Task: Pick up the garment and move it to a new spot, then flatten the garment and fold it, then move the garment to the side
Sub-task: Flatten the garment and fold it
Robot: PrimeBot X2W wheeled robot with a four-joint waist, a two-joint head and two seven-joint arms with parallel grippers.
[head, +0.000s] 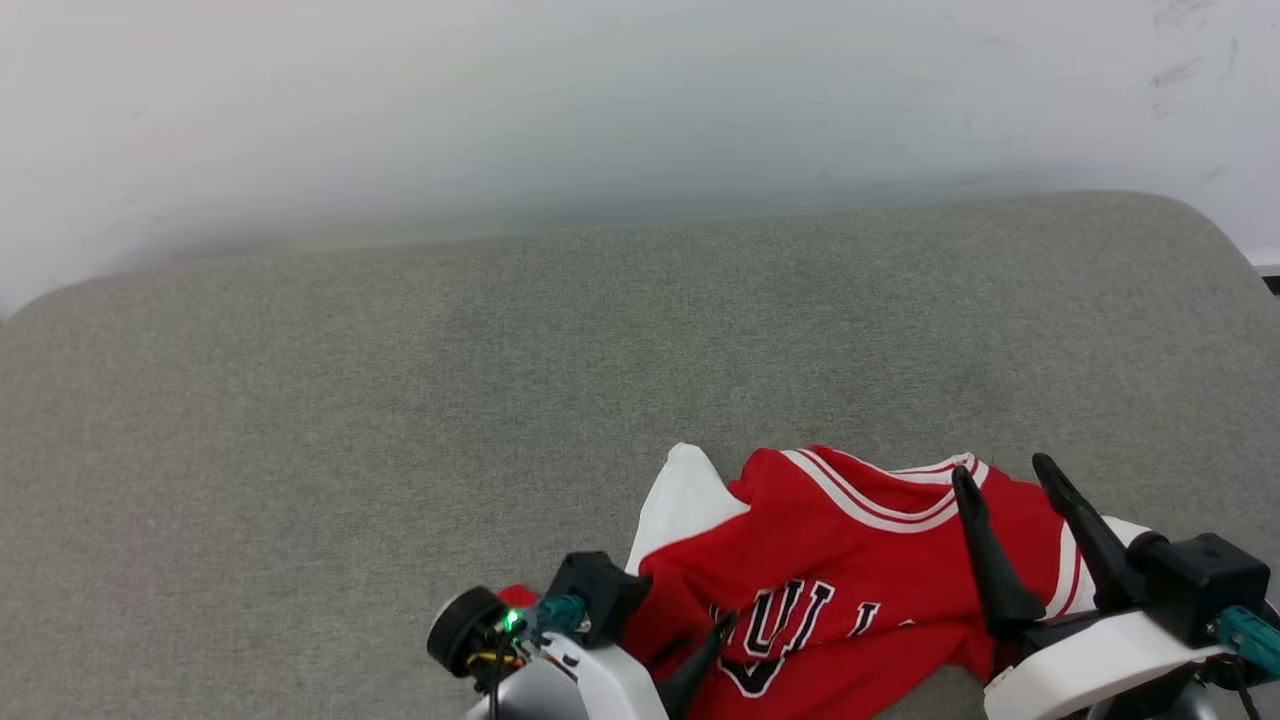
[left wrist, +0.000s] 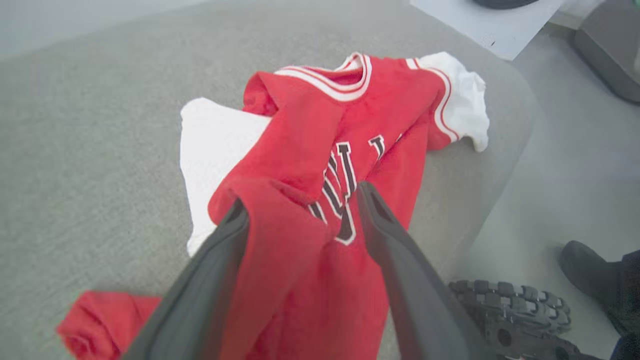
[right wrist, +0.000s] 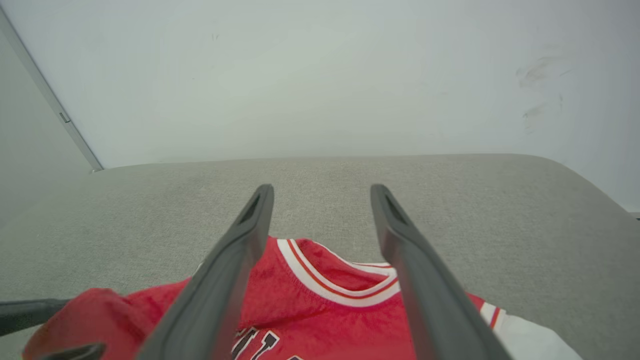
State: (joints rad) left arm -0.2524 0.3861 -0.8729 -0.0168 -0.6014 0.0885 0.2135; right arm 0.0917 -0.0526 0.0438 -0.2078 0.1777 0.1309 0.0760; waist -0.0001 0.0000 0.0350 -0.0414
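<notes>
The garment, a red jersey with white sleeves, striped trim and black letters, lies crumpled on the grey cushioned surface near its front edge. My left gripper stands open, its two fingers wide apart with a raised fold of the red cloth between them. In the head view one left finger points into the cloth by the letters. My right gripper is open above the jersey's right shoulder, nothing between its fingers. In the right wrist view its fingertips hover over the striped collar.
A white wall rises behind the surface. The surface's rounded right corner drops to the floor. There I see a knobbly black wheel, a person's dark shoe and a white board.
</notes>
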